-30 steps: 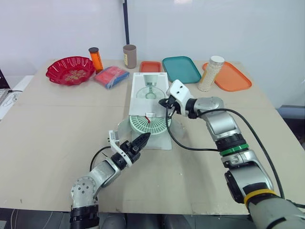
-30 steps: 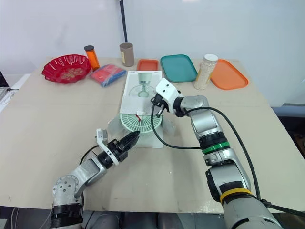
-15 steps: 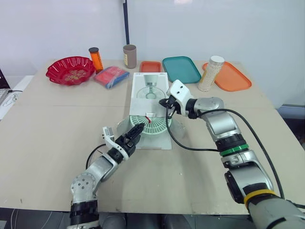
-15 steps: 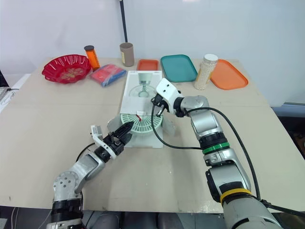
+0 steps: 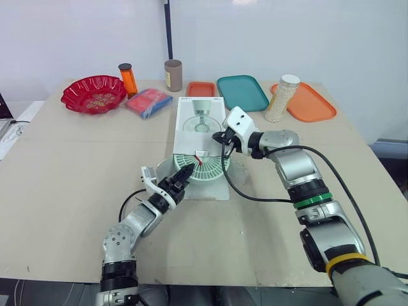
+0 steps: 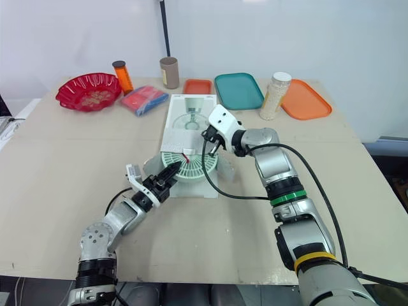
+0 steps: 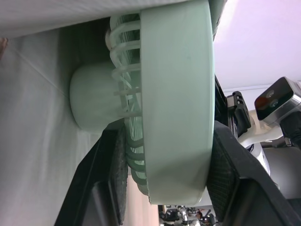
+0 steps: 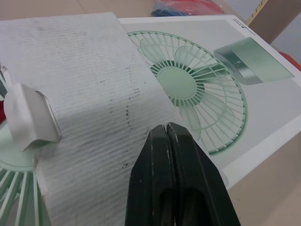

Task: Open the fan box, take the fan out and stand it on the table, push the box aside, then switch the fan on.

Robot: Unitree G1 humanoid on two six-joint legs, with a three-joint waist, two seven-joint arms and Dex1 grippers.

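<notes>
Left hand (image 5: 183, 174) grips the round pale-green plastic fan (image 5: 205, 167) edge-on, closed right hand (image 5: 223, 141) pinning the white cardboard box (image 5: 199, 112); rim may slip.

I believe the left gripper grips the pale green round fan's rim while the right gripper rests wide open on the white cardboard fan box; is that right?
Not quite: the right wrist view shows the right gripper shut on top of the white cardboard fan box. The left gripper does grip the pale green round fan.
</notes>
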